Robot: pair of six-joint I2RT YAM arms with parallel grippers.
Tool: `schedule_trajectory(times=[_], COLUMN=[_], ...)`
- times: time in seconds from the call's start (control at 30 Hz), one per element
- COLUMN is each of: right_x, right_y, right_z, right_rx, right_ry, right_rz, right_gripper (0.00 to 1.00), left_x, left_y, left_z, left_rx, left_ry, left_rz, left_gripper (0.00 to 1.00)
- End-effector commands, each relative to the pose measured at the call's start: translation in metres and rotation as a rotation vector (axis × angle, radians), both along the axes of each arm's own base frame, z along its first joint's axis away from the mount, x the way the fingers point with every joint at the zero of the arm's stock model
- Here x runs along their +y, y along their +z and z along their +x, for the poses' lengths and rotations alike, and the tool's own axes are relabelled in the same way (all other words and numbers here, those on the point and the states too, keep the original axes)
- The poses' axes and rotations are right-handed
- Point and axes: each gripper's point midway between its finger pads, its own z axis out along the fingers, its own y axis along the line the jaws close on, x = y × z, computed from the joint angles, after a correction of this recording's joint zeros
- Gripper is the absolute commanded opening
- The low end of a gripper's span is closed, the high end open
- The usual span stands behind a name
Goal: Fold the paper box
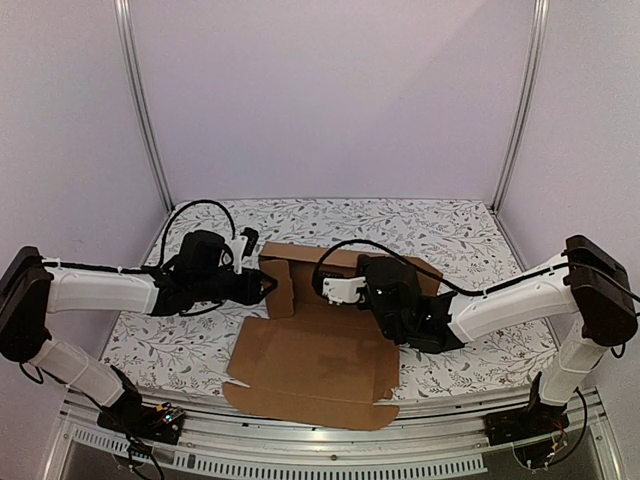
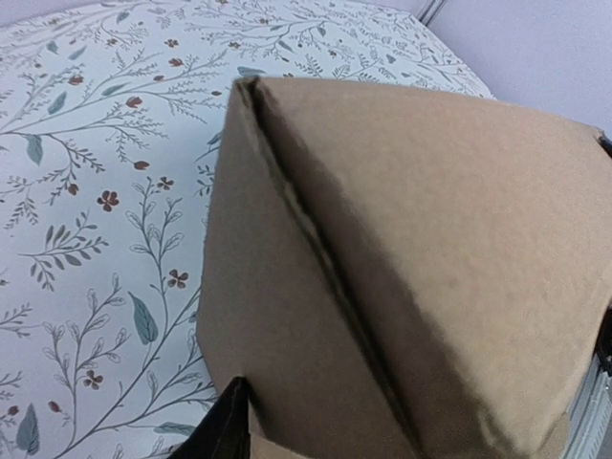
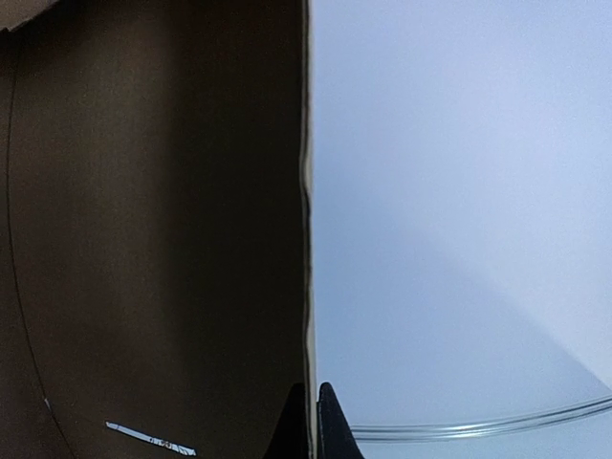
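Paper box is sitting mid-table for me, with its flat brown panel lying right up at the near edge of the flowery tabletop. Just behind that panel the walls stand upright. My right gripper is pinched tight on the thin edge of one raised wall, a finger on each side. My left gripper is against the box's left wall. One dark fingertip shows beside the cardboard, but I honestly can't tell if it's clamped.

Both arms white shells: left arm, right arm. Big black elbow joints, black wrist units. Black cables loop off wrists. Bases black w/ small coloured wiring.
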Motion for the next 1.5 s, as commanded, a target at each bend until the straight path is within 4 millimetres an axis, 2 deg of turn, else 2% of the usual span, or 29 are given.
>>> schedule_trajectory(times=[0.0,0.17,0.47,0.77,1.03,1.1,1.23,1.47], right_x=[0.012,0.013,0.015,0.015,0.016,0.018,0.021,0.034], right_y=[-0.016,-0.022,-0.033,-0.048,-0.047,-0.044,-0.036,-0.029], right_z=[-0.007,-0.009,-0.018,-0.022,-0.025,-0.027,-0.029,-0.046], right_rx=[0.047,0.059,0.064,0.057,0.066,0.079,0.121,0.272], right_ry=[0.025,0.023,0.009,-0.012,-0.018,-0.008,0.010,0.110], right_rz=[-0.007,-0.009,-0.032,-0.096,-0.088,-0.072,-0.027,0.068], right_gripper=[0.00,0.00,0.00,0.00,0.01,0.09,0.16,0.48], left_x=[-0.007,-0.005,-0.014,-0.021,-0.028,-0.029,-0.030,-0.029], left_y=[0.011,0.012,0.014,0.010,0.013,0.013,0.015,0.014], left_z=[0.007,0.011,0.012,0.014,0.015,0.014,0.014,0.014], left_rx=[-0.059,-0.075,-0.101,-0.115,-0.140,-0.145,-0.153,-0.158], left_ry=[0.027,0.067,0.090,0.117,0.112,0.106,0.096,0.083], left_rz=[0.014,0.025,0.034,0.032,0.041,0.045,0.056,0.098], left_gripper=[0.34,0.27,0.19,0.18,0.02,0.00,0.00,0.00])
